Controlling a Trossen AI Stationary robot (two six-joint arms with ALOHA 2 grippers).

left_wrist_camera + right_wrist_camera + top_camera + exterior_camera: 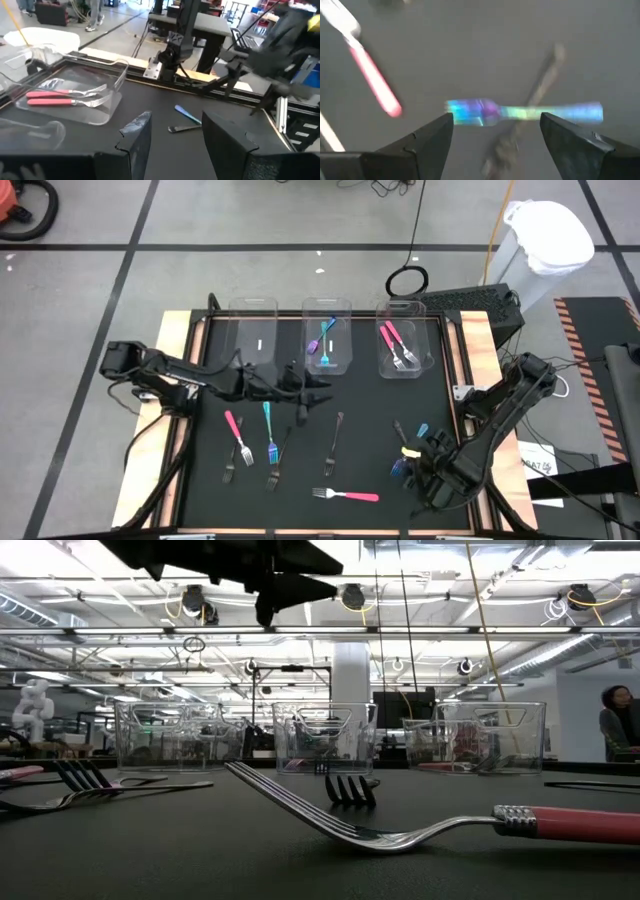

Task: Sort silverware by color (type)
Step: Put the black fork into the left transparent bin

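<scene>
Several forks lie flat on the black mat: a pink one [237, 432], a teal one [269, 430], dark ones [333, 445] and a pink one [345, 495] near the front edge. My left gripper [312, 388] hangs open and empty above the mat's middle, in front of the bins. My right gripper [497, 130] is open just above a blue fork [520, 112] that lies across a dark fork [542, 80] at the mat's front right. It runs lengthwise across the gap between the fingers, which touch nothing.
Three clear bins stand along the far edge. The left one [255, 330] holds no forks, the middle one [328, 330] holds teal and blue forks, and the right one [405, 330] holds two pink forks [60, 97]. A pink fork [372, 80] lies near the right gripper.
</scene>
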